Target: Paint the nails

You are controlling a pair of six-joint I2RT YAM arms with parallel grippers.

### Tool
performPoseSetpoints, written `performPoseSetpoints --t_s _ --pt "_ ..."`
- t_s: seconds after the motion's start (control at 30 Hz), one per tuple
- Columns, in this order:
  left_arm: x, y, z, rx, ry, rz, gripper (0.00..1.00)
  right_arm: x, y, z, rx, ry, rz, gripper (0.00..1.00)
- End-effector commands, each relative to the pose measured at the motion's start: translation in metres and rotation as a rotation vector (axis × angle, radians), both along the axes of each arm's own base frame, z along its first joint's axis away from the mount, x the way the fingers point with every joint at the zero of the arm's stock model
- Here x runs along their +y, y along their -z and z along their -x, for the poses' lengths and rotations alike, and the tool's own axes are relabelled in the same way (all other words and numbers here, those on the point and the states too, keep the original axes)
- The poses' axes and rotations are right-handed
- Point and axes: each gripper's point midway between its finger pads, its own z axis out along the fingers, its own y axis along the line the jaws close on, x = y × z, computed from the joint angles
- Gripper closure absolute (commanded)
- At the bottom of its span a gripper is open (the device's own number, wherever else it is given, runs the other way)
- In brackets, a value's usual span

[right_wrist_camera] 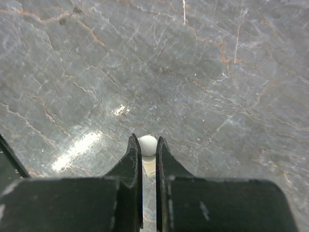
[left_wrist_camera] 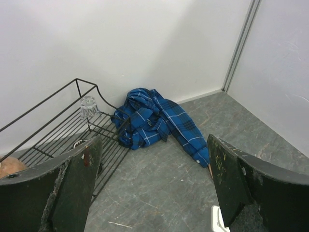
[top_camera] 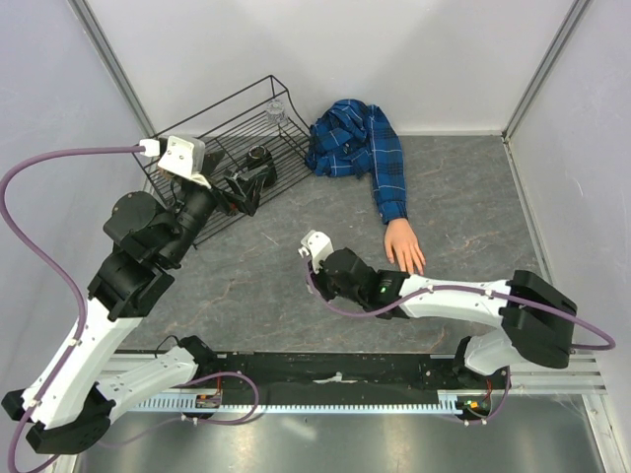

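Only wrist cam shows right tool (right_wrist_camera: 146,140) pinching white cap (right_wrist_camera: 147,146).

Bright, even light, soft shadows — glare streaks the table (right_wrist_camera: 79,150).

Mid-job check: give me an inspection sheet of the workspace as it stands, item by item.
Surface: grey marbled tabletop; no spills seen.
Job's things: mannequin hand lies flat, fingers toward the arms, with the plaid sleeve behind it; nails too small to judge for paint.
Clutter: wire rack at far left, holding a clear glass.
Grippers: left gripper open, raised by the rack; right gripper shut on a small white-capped item, low over the tabletop.
Cables: purple cables loop off both arms.
Surroundings: white walls, metal corner posts.
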Motion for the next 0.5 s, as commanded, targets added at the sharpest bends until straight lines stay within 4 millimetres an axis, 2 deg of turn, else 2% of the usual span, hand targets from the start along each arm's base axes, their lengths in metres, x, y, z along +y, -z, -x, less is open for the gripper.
performPoseSetpoints --t_s 0.0,0.13,0.47 --pt "0.005 -0.006 0.005 0.015 -0.007 0.065 0.06 0.012 -0.012 -0.013 -0.083 0.047 -0.087 1.00" --pt "0.005 -0.008 0.009 0.028 0.006 0.095 0.06 0.017 0.007 -0.015 -0.074 0.048 -0.059 0.96" --pt "0.010 -0.009 0.017 0.038 0.012 0.115 0.06 0.020 0.030 -0.010 -0.041 0.050 -0.053 0.92"
